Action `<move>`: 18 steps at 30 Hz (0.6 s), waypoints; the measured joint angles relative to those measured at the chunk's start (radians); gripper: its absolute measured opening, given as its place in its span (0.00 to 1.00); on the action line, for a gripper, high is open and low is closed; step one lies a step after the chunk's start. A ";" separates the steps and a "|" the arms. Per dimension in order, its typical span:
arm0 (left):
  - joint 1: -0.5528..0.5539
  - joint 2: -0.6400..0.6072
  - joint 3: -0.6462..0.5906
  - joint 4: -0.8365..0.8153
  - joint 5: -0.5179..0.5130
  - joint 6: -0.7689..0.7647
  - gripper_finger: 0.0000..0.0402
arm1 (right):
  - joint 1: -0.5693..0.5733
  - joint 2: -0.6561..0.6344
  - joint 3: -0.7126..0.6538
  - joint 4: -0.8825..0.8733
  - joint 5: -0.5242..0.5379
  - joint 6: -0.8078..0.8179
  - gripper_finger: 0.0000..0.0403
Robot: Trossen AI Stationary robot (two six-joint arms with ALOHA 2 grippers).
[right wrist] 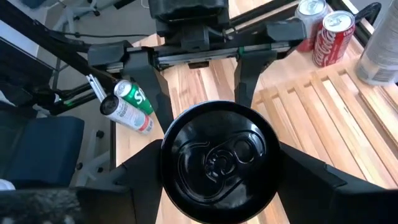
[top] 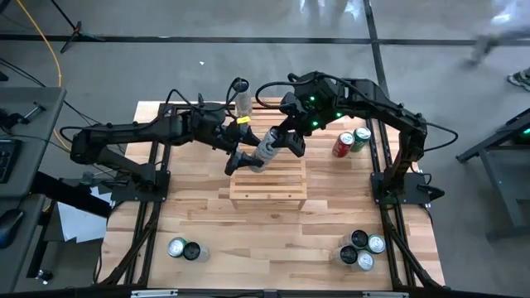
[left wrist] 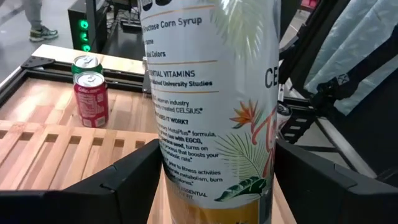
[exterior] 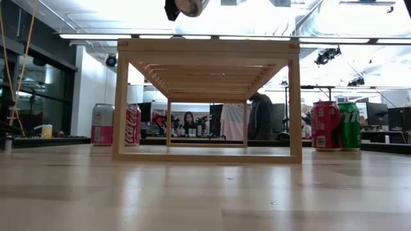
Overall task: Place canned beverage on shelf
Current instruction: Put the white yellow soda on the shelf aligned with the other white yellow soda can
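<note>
Both fingers [top: 248,157] on can [top: 267,149] (above shelf [top: 268,186])

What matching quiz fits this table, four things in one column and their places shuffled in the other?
1 Celsius can
2 red can
3 shelf
4 cluster of four cans

A bottom-right corner in the high view
B middle of the table
C touching the green can
D in the air, held by the left tool and right tool

Pairs: 1-D, 2-C, 3-B, 4-A
</note>
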 joint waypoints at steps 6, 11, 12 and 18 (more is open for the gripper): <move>0.000 0.000 0.000 0.009 -0.016 -0.019 0.62 | 0.000 0.000 0.000 0.020 0.008 -0.009 0.59; 0.000 0.000 0.000 0.011 -0.024 -0.021 0.55 | 0.000 0.000 0.000 0.020 0.008 -0.011 0.59; 0.001 -0.002 0.000 0.010 -0.025 -0.021 0.55 | 0.000 0.000 0.000 0.021 0.008 -0.011 0.59; 0.026 -0.030 -0.005 -0.023 -0.034 -0.035 0.55 | -0.005 -0.003 0.006 0.080 0.046 0.002 0.75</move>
